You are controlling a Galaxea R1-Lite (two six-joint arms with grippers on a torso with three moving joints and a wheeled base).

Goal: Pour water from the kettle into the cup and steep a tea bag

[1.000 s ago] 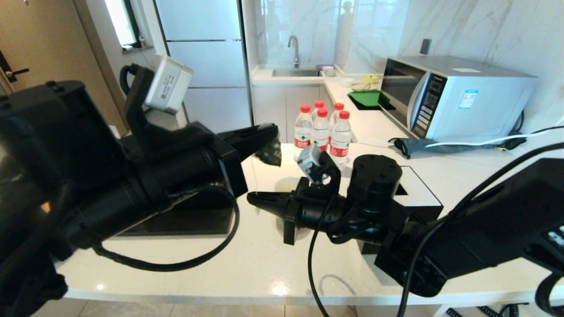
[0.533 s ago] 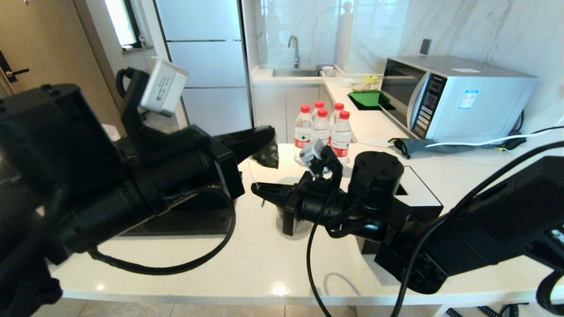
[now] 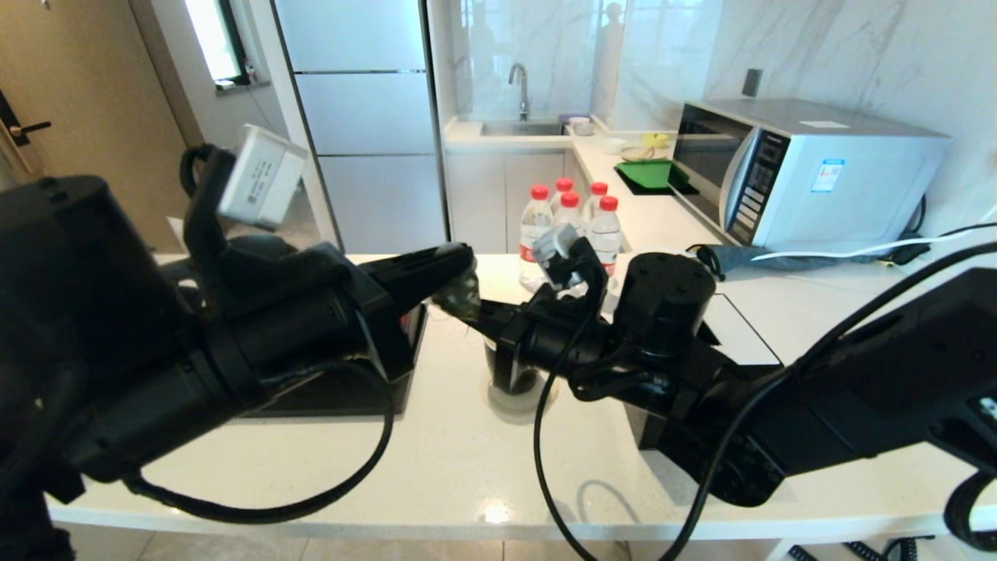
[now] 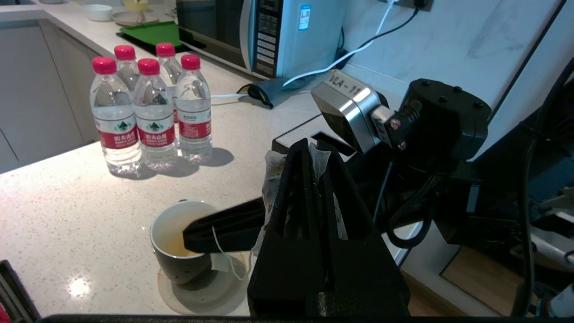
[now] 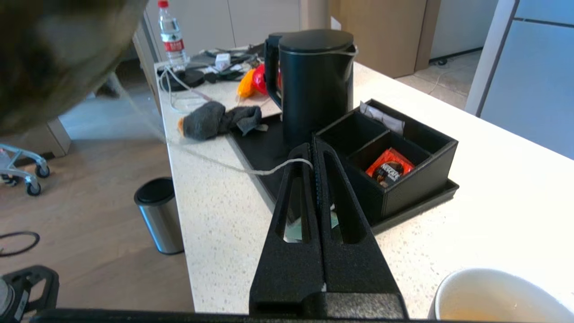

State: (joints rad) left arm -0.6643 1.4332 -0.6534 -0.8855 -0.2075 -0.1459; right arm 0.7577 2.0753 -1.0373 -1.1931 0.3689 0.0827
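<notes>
My left gripper is shut on the grey-green tea bag, held in the air left of and above the cup. In the left wrist view the tea bag bulges out beside the shut fingers. My right gripper is shut just under the bag, over the cup. The string runs to its tips, and the white tag dangles beside the cup, which holds pale liquid. The black kettle stands on a black tray; the head view hides it behind my left arm.
A black organiser box with a red packet sits on the tray next to the kettle. Several water bottles stand behind the cup. A white-topped black tissue box lies under my right arm. A microwave is at the back right.
My left gripper has stayed almost still with the tea bag. The right gripper has risen and moved forward to just below the bag, uncovering the cup beneath it.
</notes>
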